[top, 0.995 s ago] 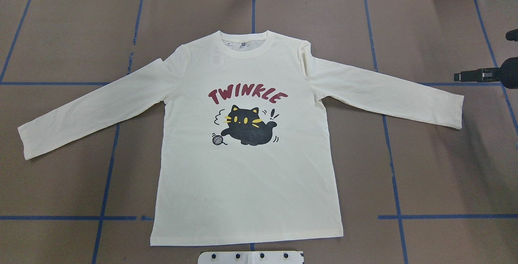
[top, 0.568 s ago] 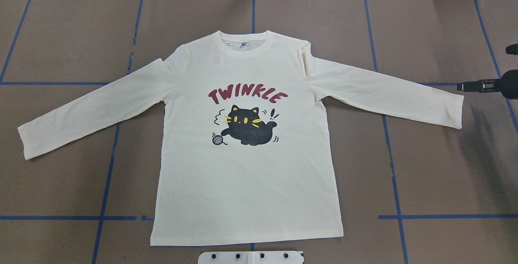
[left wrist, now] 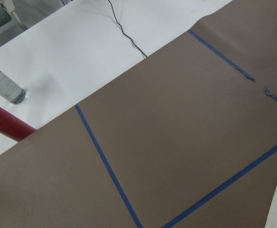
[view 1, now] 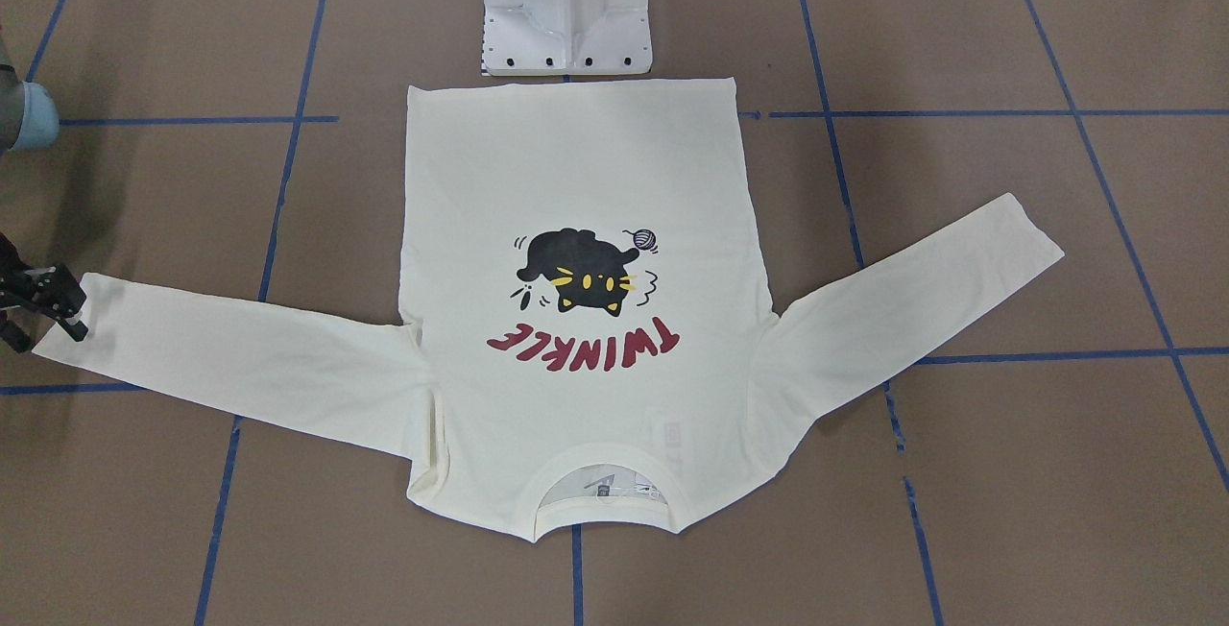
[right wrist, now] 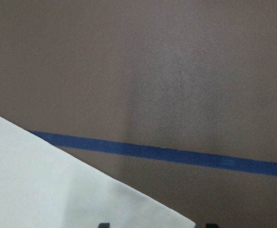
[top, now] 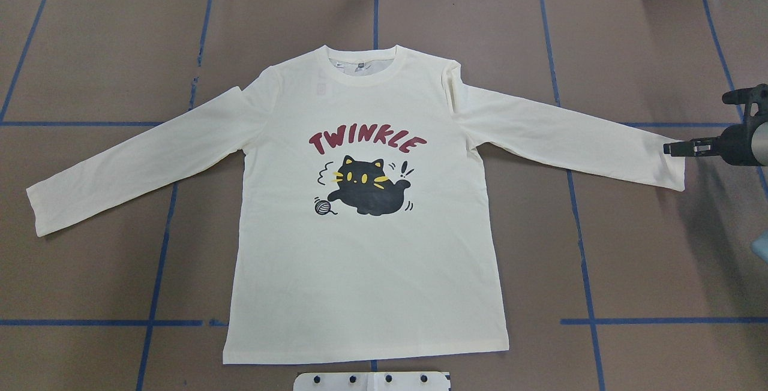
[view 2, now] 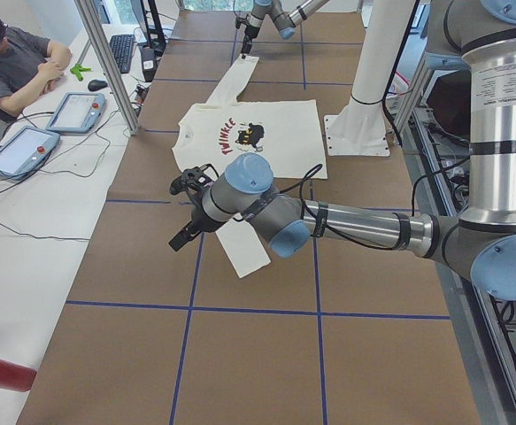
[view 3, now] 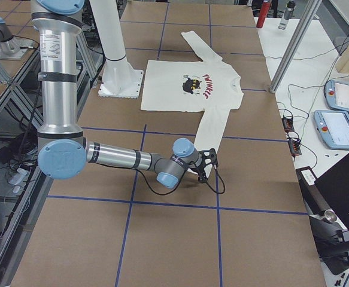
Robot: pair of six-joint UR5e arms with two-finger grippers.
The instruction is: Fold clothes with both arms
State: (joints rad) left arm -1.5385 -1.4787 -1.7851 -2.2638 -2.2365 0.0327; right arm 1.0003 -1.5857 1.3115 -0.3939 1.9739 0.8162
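Now the right hand (top: pixel 668 149) has reached the T-shirt cuff (top: pixel 673 169).

A cream long-sleeved T-shirt (top: pixel 366 271) with black cat print lies flat, print up, collar at twelve o'clock, sleeves spread toward three and nine.

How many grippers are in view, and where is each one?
2. The right gripper is at one cuff of the shirt. The left gripper shows only in the left side view, out past the other cuff.
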